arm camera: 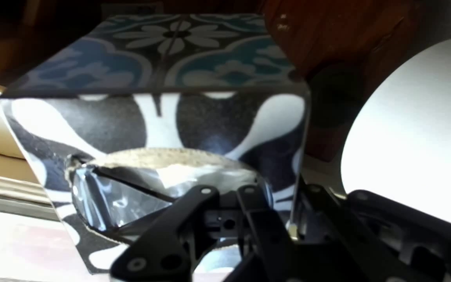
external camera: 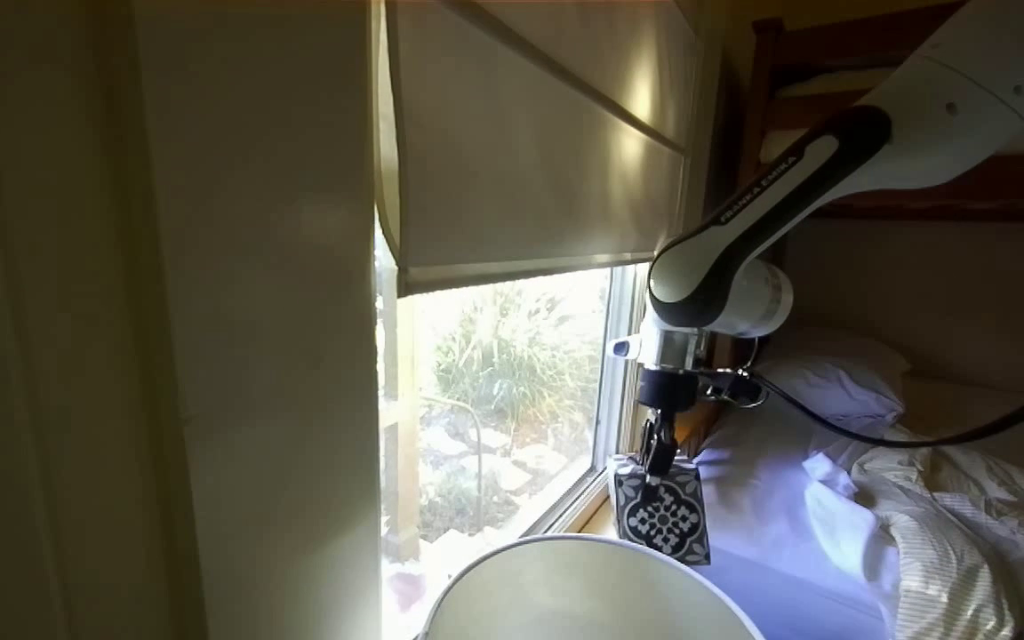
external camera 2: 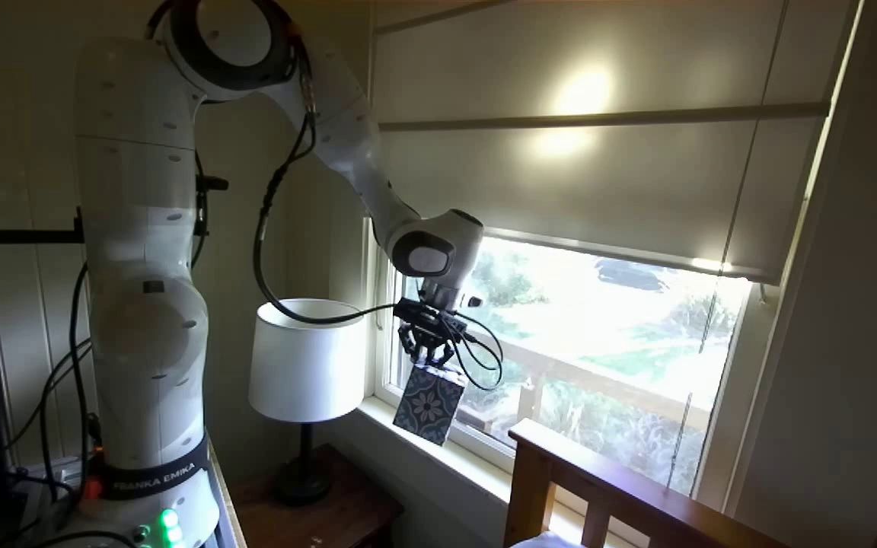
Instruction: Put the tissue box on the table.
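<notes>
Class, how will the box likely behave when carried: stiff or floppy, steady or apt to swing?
The box is probably fairly stiff: its faces look flat and its edges straight. It may swing, since it hangs tilted from the gripper in an exterior view. Its shiny film looks creased, so that part may crumple easily.

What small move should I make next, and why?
I'd probably ease the tissue box toward the wooden table before lowering, keeping off the lampshade: the gripper holds the box tilted in midair by the window, the lampshade shows beside it, and the table lies lower.
</notes>
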Tool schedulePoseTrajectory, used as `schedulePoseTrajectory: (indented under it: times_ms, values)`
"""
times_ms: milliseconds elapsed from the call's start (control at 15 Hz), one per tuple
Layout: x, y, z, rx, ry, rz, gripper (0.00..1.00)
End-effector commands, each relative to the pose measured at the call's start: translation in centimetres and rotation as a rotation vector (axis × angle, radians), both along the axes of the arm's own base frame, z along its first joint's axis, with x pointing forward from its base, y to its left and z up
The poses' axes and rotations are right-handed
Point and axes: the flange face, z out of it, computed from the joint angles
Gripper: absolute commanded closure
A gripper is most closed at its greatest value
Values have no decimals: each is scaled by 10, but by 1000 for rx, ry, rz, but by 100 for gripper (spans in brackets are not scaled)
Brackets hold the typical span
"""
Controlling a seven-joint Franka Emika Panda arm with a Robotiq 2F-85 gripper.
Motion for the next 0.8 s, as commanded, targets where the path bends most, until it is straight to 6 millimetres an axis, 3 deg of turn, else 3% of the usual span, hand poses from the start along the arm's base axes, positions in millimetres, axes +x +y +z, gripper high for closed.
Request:
schedulePoseTrajectory:
  times_ms: [0, 267, 533, 733]
  values:
    - [14, 33, -32, 102, 99, 145, 99]
    - [16, 43, -76, 104, 196, 153, 99]
    - [11, 30, -113, 105, 262, -24, 99]
    - [1, 31, -129, 85, 290, -174, 99]
